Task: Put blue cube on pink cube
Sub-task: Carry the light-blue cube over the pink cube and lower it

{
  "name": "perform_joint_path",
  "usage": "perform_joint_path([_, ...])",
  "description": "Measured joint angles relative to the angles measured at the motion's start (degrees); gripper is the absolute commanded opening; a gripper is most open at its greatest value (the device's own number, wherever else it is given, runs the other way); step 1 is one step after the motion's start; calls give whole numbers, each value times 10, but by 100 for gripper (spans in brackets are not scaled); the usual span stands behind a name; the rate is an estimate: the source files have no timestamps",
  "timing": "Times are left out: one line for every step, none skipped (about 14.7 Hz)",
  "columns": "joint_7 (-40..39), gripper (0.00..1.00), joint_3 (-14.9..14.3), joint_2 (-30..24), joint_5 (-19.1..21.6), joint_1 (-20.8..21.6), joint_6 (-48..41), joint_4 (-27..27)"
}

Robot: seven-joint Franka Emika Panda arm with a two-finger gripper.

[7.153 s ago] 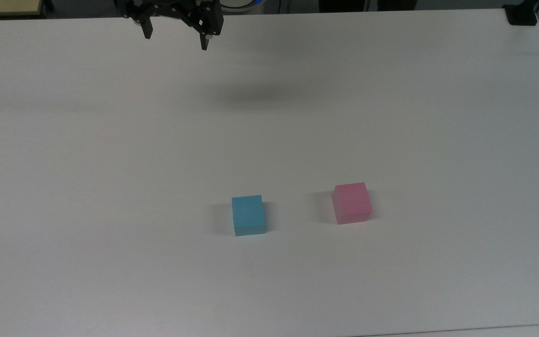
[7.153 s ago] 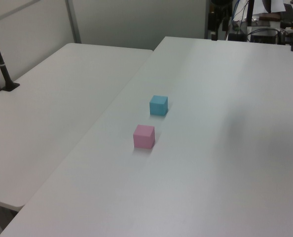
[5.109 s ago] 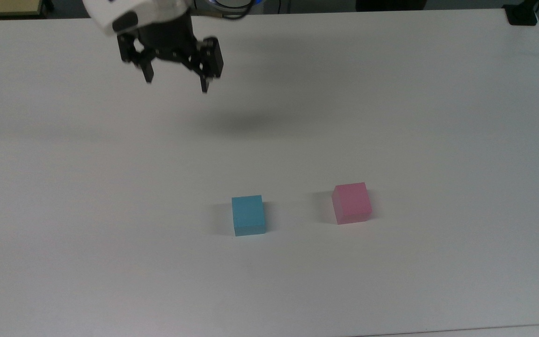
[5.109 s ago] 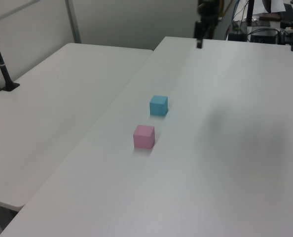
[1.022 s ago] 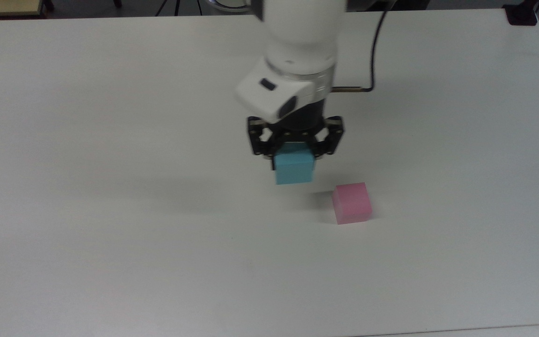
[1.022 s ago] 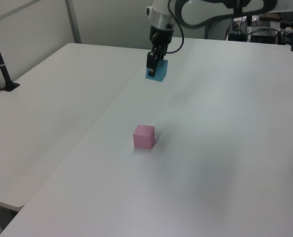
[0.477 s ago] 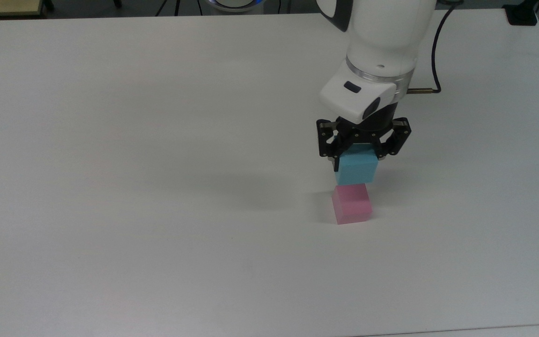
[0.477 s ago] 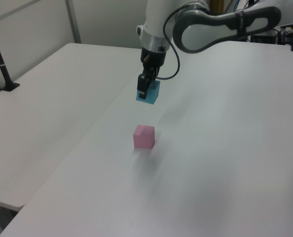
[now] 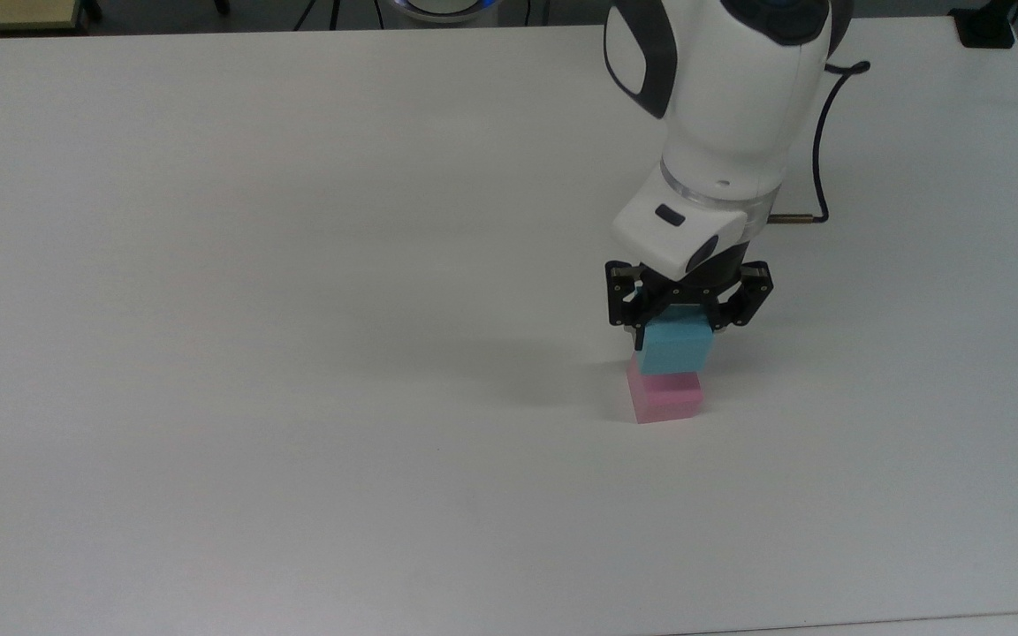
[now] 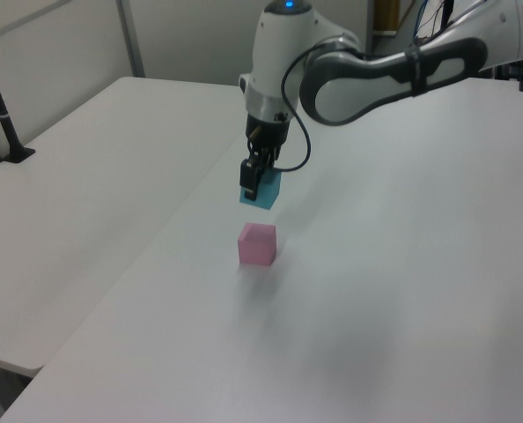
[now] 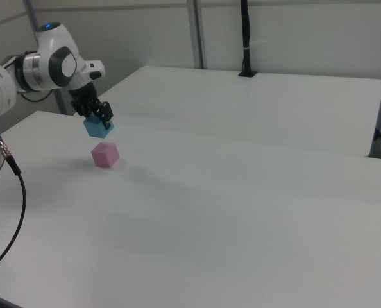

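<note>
The gripper (image 9: 675,325) is clamping the blue cube (image 9: 674,346) between its two fingers on opposite flat faces, right of centre in the top view, and the cube is hanging below the fingertips, clear of the white table (image 9: 297,265). The pink cube (image 9: 666,397) is resting on the table directly beneath the load in the top view (the left view shows a visible air gap between the two). The blue cube is appearing rigid, light and matte, so a grip across two parallel faces is likely holding it without slip.

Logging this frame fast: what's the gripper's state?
Gripper: closed on the small light-blue matte cube, held in the air above the pastel-pink cube.
</note>
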Motion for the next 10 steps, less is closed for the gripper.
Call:
perform_joint_path([0,58,0,6,0,0,4,0])
perform_joint_path([2,58,0,12,0,0,9,0])
perform_joint_path([3,58,0,16,0,0,17,0])
perform_joint_path([4,58,0,21,0,0,24,0])
perform_joint_path([4,59,0,24,0,0,26,0])
perform_joint_path([5,59,0,28,0,0,27,0])
perform_joint_path([5,59,0,31,0,0,27,0])
perform_joint_path([5,59,0,34,0,0,27,0])
perform_joint_path([5,59,0,37,0,0,27,-1])
perform_joint_path([5,62,0,40,0,0,27,-1])
